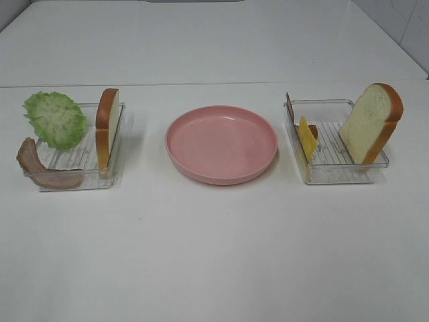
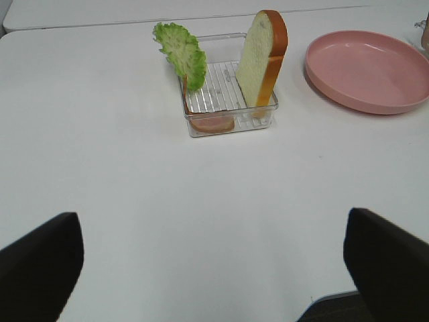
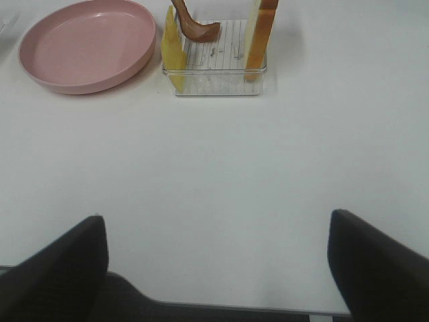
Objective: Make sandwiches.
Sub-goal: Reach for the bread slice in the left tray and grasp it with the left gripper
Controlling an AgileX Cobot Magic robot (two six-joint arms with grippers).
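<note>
The sandwich parts stand apart in two clear trays. The left tray [image 1: 74,185] holds ruffled green lettuce [image 1: 55,119], a brown bacon strip [image 1: 40,168] and an upright bread slice [image 1: 107,126]. The left wrist view shows the same lettuce [image 2: 181,52], bacon [image 2: 211,123] and bread [image 2: 263,59]. The right tray [image 1: 335,180] holds a yellow cheese slice [image 1: 308,139], a bacon strip [image 1: 289,107] and a leaning bread slice [image 1: 370,124]. My left gripper [image 2: 214,275] and right gripper [image 3: 218,268] are both open, empty, and well short of the trays. Neither shows in the exterior view.
A round pink plate [image 1: 221,143] with nothing on it sits between the trays on the white table. It also shows in the left wrist view [image 2: 365,67] and the right wrist view [image 3: 87,43]. The table's far edge runs behind the trays.
</note>
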